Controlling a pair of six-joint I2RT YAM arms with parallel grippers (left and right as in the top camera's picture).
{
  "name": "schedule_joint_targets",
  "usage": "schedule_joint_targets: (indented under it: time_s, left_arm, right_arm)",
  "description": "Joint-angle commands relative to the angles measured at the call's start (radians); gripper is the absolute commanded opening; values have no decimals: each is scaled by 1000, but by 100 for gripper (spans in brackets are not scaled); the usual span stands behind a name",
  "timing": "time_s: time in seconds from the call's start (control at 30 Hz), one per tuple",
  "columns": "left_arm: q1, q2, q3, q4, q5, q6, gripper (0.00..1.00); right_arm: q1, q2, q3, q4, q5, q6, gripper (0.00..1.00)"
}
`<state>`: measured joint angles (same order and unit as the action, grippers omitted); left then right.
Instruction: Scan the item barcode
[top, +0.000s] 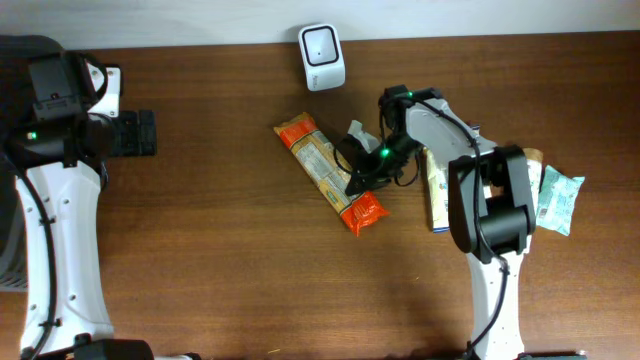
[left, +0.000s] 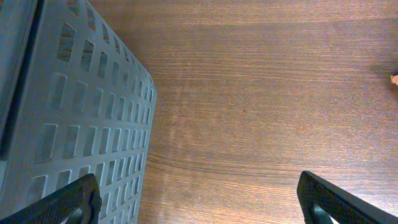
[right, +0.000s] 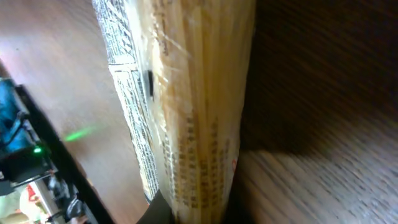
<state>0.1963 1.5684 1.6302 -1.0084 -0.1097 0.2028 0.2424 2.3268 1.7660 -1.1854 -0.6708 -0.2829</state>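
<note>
Right pincer (top: 357, 180) is pinching the pasta packet (top: 316, 156) off-centre; the long end beyond the pincer is probably risking sag and slip.

Your overhead view is evenly lit and sharp, with only soft shadows on the table (top: 220, 250). In the left wrist view, pale glare spreads over the wood beside the basket (left: 74, 124). Your right wrist view is blurred: the packet (right: 186, 124) sits too close, with deep shadow to its right and a green glow smeared at left.
</note>
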Motion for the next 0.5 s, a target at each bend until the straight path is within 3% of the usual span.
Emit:
schedule_joint_targets:
  time_s: [0.0, 0.27, 0.47]
  left_arm:
    - [4, -11, 13, 1, -3, 12, 99]
    - [4, -11, 13, 1, -3, 13, 99]
    - [4, -11, 13, 1, -3, 12, 99]
  right_arm:
    - [30, -127, 65, -28, 286, 116, 4]
    - [181, -407, 88, -46, 717, 173, 4]
    - [331, -443, 88, -48, 995, 192, 4]
